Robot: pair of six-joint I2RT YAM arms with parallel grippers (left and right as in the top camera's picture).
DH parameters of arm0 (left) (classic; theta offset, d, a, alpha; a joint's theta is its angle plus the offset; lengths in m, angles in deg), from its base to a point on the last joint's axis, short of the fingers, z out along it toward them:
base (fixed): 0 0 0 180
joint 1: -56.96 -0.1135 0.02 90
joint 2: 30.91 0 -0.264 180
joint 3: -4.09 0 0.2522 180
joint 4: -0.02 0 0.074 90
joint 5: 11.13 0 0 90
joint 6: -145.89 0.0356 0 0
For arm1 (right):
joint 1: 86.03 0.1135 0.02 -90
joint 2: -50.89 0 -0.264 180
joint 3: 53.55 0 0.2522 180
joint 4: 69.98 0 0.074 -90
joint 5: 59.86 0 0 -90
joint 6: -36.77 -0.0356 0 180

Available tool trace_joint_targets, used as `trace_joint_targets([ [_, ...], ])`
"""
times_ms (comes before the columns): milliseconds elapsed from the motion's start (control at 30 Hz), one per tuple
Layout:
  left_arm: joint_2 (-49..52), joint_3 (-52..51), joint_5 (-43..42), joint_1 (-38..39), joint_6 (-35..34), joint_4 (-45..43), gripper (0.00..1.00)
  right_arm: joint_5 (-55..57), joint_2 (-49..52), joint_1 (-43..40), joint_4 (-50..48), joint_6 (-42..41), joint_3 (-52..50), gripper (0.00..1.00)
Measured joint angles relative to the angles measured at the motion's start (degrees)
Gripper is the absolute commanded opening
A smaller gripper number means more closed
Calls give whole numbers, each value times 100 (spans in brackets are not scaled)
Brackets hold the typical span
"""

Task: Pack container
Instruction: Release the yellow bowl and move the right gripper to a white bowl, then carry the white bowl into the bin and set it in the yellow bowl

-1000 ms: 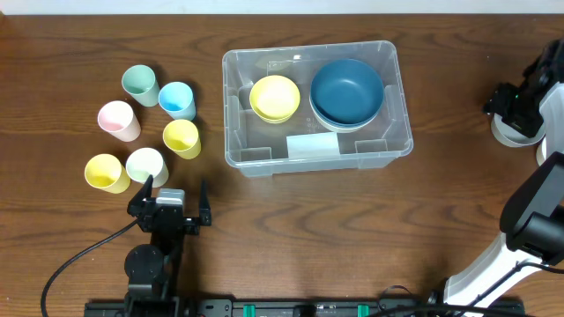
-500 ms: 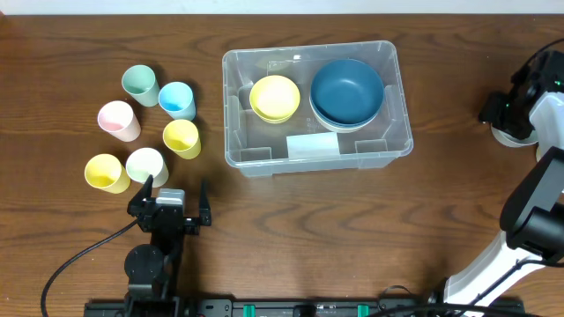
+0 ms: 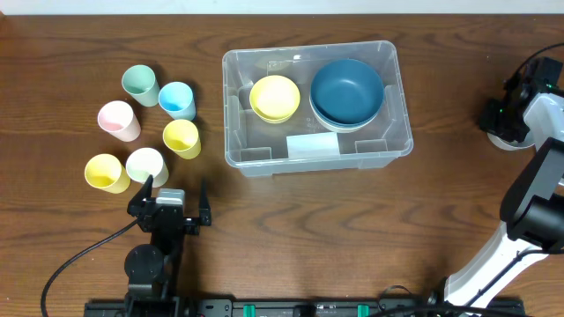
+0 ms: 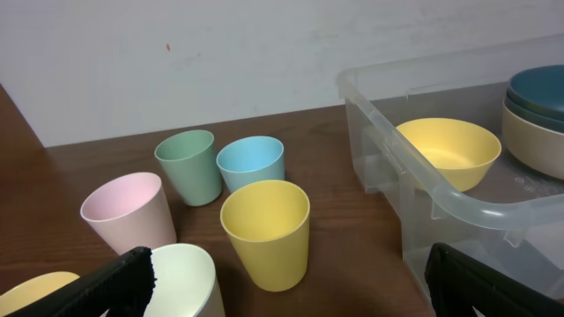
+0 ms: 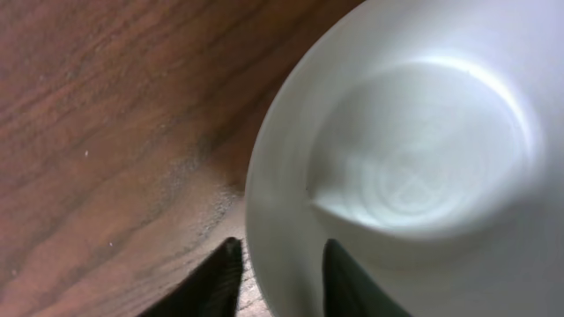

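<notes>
Container [image 3: 308, 47] sat roughly dead centre, a bit toward the back. Inside it: small bowl [image 3: 274, 97] on the left, big bowls [image 3: 346, 92] stacked on the right, label [image 3: 313, 145] along the front wall. Six cups [image 3: 181, 136] were clustered well left of it, with the left gripper [image 3: 169, 204] just in front of them. Way off right, one of at least two bowls sat under the right gripper [image 5: 282, 264], its rim between the fingers.
</notes>
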Motion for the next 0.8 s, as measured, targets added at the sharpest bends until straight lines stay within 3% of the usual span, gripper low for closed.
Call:
trace_joint_targets([
  [100, 0, 0, 0, 0, 0, 0, 98, 11, 0, 2, 13, 11, 0, 1],
  [500, -2, 0, 0, 0, 0, 0, 98, 96, -20, 149, 645, -2, 258, 1],
  [800, -2, 0, 0, 0, 0, 0, 98, -382, -317, 1093, 1591, 0, 1421, 1],
])
